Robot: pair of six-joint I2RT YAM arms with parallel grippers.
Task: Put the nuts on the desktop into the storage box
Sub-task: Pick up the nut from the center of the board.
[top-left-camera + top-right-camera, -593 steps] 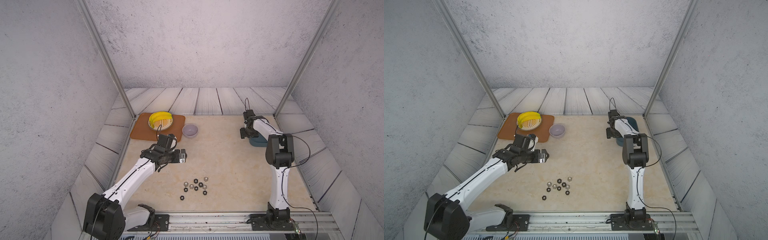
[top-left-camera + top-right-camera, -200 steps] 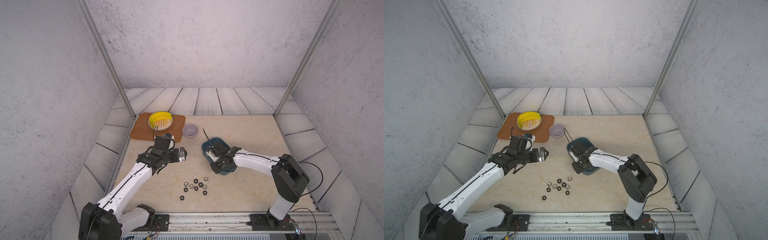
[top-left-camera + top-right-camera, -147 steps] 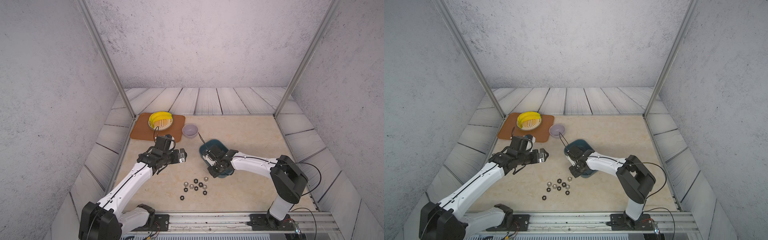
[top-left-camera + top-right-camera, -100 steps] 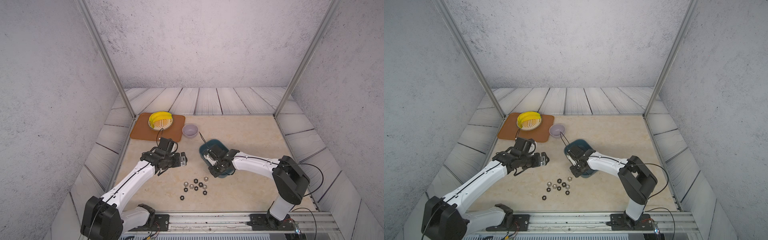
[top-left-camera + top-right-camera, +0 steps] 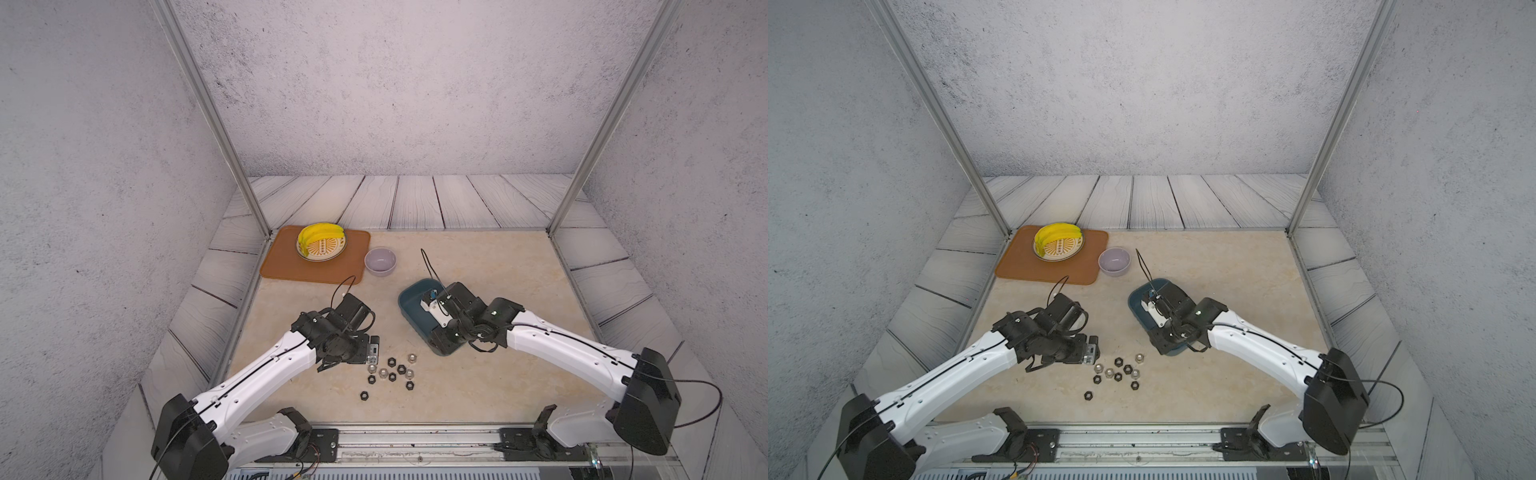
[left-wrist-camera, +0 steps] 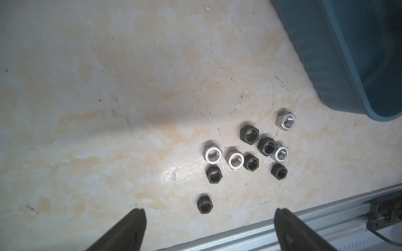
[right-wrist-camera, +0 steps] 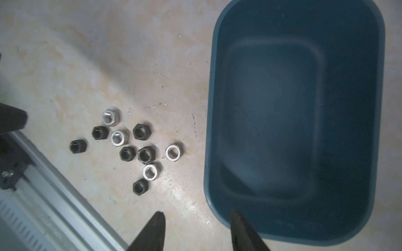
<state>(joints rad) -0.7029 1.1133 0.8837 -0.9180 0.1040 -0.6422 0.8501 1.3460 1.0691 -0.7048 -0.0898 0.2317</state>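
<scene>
Several black and silver nuts (image 5: 390, 372) (image 5: 1118, 370) lie clustered on the beige desktop (image 5: 478, 270) near its front edge. The teal storage box (image 5: 415, 307) (image 5: 1140, 309) stands just right of them, and its inside (image 7: 293, 108) is empty. My left gripper (image 5: 374, 351) (image 6: 210, 211) hovers open at the cluster's left edge, with nothing between its fingers. My right gripper (image 7: 197, 213) sits at the box's near corner, jaws apart and raised clear of the rim. Both wrist views show the nuts (image 6: 250, 152) (image 7: 134, 147).
An orange mat (image 5: 286, 266) at the back left carries a plate (image 5: 332, 253) of bananas (image 5: 316, 237). A lavender bowl (image 5: 380, 261) stands beside it. A metal rail (image 5: 415, 436) runs along the front edge, close to the nuts. Frame posts rise at both back corners.
My right arm brought the storage box from the far right to beside the nuts, then its jaws opened off the rim. My left gripper dropped closer to the nuts.
</scene>
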